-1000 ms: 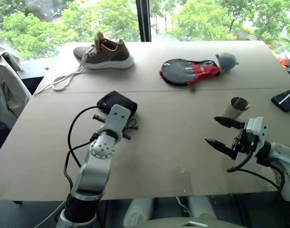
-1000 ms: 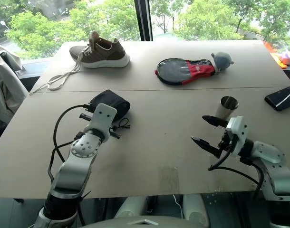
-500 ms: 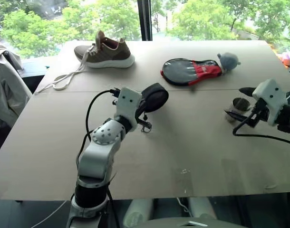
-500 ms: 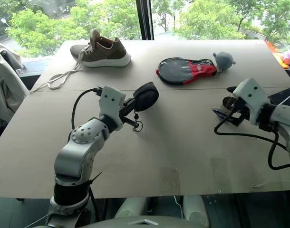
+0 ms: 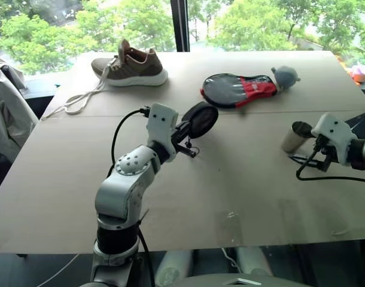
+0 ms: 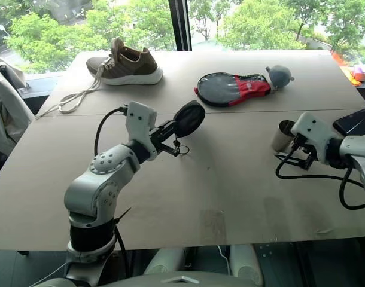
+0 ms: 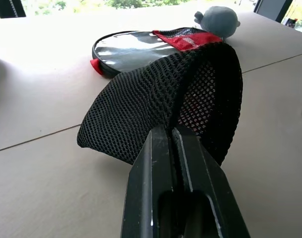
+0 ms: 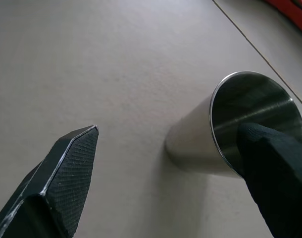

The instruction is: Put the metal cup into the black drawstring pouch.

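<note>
A wide beige tabletop (image 5: 230, 197) fills the foreground, with a thin seam running across it farther back. Toward the middle, the robot's left gripper (image 7: 173, 136) has its two black fingers pressed together, pinching the edge of the black mesh drawstring pouch (image 5: 201, 121). The pouch is lifted off the table, and a thin cord with a small toggle dangles below it.

At the right edge, the small shiny steel cup (image 5: 292, 137), tapered and without a handle, stands upright on the table with its open mouth facing up. The right gripper (image 8: 168, 181) is beside the cup with its fingers spread wide. In the wrist view, one finger crosses in front of the cup's rim and the other stands well clear over bare table; no grip shows.

A dark phone (image 6: 352, 121) lies just beyond that gripper. Past the seam lie a black-and-red paddle-shaped cover (image 5: 239, 90) with a grey plush ball (image 5: 285, 76) at its end. A brown sneaker (image 5: 132, 66) with loose white laces lies farthest left.
</note>
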Robot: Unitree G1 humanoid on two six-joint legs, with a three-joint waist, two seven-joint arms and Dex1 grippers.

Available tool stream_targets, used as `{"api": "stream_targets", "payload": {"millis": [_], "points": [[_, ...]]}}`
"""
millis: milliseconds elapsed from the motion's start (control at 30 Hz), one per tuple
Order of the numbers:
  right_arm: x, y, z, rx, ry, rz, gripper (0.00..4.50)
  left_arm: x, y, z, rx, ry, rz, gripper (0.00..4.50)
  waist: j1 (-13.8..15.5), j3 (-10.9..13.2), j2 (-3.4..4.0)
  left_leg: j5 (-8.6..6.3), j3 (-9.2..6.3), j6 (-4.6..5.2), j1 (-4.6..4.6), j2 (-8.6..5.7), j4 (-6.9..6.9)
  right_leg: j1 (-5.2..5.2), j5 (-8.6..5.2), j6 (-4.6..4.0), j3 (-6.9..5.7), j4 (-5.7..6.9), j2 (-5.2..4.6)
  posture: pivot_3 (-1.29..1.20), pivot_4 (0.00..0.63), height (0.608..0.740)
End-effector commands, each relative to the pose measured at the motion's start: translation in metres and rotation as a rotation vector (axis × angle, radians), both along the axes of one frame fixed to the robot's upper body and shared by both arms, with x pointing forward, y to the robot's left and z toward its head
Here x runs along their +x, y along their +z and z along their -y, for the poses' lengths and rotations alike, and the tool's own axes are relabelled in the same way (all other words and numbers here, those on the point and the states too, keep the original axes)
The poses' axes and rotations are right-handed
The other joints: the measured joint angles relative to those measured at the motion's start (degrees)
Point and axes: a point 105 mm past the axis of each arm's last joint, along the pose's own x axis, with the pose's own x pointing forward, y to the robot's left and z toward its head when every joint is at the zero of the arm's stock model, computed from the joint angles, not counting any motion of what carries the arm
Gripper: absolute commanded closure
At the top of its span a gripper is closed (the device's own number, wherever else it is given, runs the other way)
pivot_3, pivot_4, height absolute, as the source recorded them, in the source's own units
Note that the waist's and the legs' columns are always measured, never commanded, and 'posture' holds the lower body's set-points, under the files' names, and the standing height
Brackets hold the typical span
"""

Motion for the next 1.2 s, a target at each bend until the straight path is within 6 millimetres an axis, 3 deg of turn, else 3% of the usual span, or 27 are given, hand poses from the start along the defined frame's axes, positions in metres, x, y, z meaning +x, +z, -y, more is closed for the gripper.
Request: {"api": "stream_targets", "payload": {"millis": [33, 167, 200, 300, 333, 533, 700, 767, 967, 1133, 1200], "points": [[0.002, 0.000, 0.005, -0.046, 0.009, -0.008, 0.64, -0.003, 0.010, 0.004, 0.009, -0.025, 0.036, 4.50, 0.05, 0.00, 0.00, 0.00, 0.00, 0.00, -0.01, 0.00, 0.00, -0.01, 0.00, 0.00, 0.00, 0.00, 0.00, 0.00, 0.150, 0.740], [0.000, -0.004, 0.005, -0.072, 0.032, -0.041, 2.44, -0.003, 0.009, 0.002, 0.018, -0.023, 0.034, 4.50, 0.09, 0.00, 0.00, 0.00, -0.03, -0.01, -0.05, 0.00, -0.01, -0.04, 0.01, -0.01, -0.01, 0.00, -0.01, 0.00, 0.150, 0.740], [-0.001, -0.004, 0.005, -0.075, 0.035, -0.044, 2.64, -0.003, 0.009, 0.002, 0.017, -0.023, 0.034, 4.50, 0.09, 0.00, 0.00, 0.01, -0.02, -0.02, -0.06, 0.00, -0.01, -0.04, 0.01, -0.01, 0.00, -0.01, -0.01, 0.00, 0.150, 0.740], [0.000, -0.001, 0.005, -0.077, 0.040, -0.032, 4.25, -0.002, 0.010, 0.000, 0.013, -0.019, 0.033, 4.50, 0.10, 0.01, 0.00, 0.00, -0.03, -0.02, -0.06, 0.00, -0.01, -0.04, 0.01, 0.00, 0.00, -0.03, -0.01, 0.00, 0.150, 0.740], [0.001, 0.003, 0.004, -0.071, 0.037, -0.017, 4.47, -0.001, 0.010, 0.000, 0.004, -0.016, 0.030, 4.50, 0.09, 0.00, 0.01, 0.00, -0.03, -0.02, -0.06, 0.00, -0.01, -0.04, 0.01, -0.01, -0.01, -0.03, -0.01, 0.00, 0.150, 0.740], [0.020, 0.031, -0.015, 0.084, 0.014, 0.105, 4.47, 0.003, 0.011, 0.001, -0.065, -0.027, -0.002, 4.50, -0.08, 0.03, -0.03, 0.00, 0.01, -0.02, -0.02, 0.02, -0.01, -0.04, 0.01, 0.00, 0.04, 0.02, 0.01, 0.00, 0.150, 0.740], [0.009, 0.083, -0.090, 0.447, 0.238, 0.198, 4.47, 0.006, 0.013, 0.011, -0.103, -0.071, -0.027, 4.50, -0.07, 0.05, -0.04, 0.01, -0.06, -0.03, -0.04, 0.02, -0.02, -0.06, 0.01, -0.01, 0.01, 0.02, 0.02, 0.00, 0.150, 0.740], [0.002, 0.091, -0.112, 0.518, 0.309, 0.188, 4.47, 0.008, 0.014, 0.014, -0.109, -0.078, -0.027, 4.50, -0.01, 0.05, -0.03, 0.01, -0.10, -0.03, -0.06, 0.02, -0.03, -0.08, 0.02, -0.01, 0.01, 0.02, 0.03, 0.00, 0.150, 0.740], [-0.001, 0.081, -0.161, 0.583, 0.418, 0.164, 4.47, 0.011, 0.017, 0.028, -0.142, -0.126, -0.024, 4.50, 0.39, 0.04, -0.05, 0.00, -0.26, -0.03, -0.15, -0.09, -0.02, -0.09, 0.03, -0.02, 0.00, -0.01, -0.06, 0.00, 0.150, 0.740], [0.005, 0.059, -0.175, 0.516, 0.443, 0.175, 4.47, 0.016, 0.016, 0.031, -0.155, -0.139, -0.027, 4.50, -0.02, 0.04, -0.05, 0.01, -0.22, -0.03, -0.17, -0.10, -0.03, -0.20, 0.03, -0.03, -0.02, 0.06, -0.04, 0.00, 0.150, 0.740], [0.019, 0.045, -0.177, 0.437, 0.406, 0.215, 4.47, 0.013, 0.016, 0.036, -0.164, -0.180, -0.028, 4.50, -0.09, 0.04, -0.05, 0.01, -0.17, -0.03, -0.14, -0.09, -0.03, -0.20, 0.03, -0.03, -0.05, 0.08, -0.02, 0.00, 0.150, 0.740]]}}
